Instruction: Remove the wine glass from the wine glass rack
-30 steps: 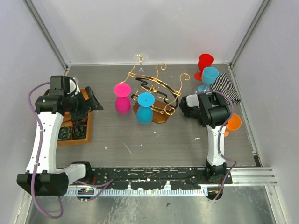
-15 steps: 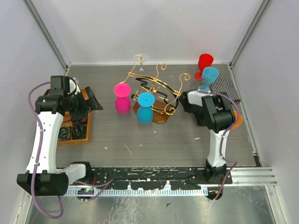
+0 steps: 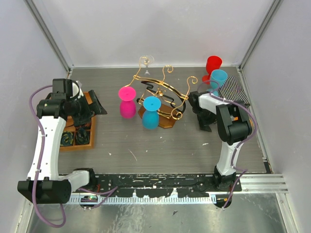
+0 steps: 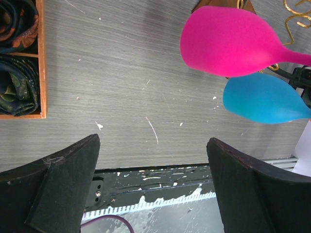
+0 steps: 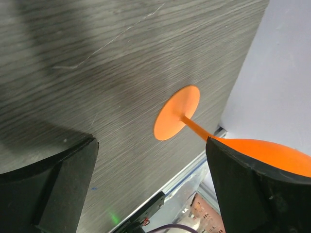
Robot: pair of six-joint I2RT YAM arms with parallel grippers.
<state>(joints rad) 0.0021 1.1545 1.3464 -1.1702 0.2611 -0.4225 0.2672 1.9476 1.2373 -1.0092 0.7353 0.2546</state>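
Note:
The wine glass rack, gold wire on a brown base, stands mid-table. A pink wine glass and a blue one hang from it foot-up, and a clear one hangs at the back. Their bowls, pink and blue, show in the left wrist view. My left gripper is open and empty, left of the rack. An orange wine glass stands upright on the table by the right wall. My right gripper is open beside it, with the bowl partly behind the right finger.
An orange compartment tray with rolled cloths lies under the left arm. A red glass and a light blue glass stand at the back right next to a striped cloth. Walls enclose three sides.
My right gripper has opened, and the arm has swung back towards the rack. The left arm has not moved.

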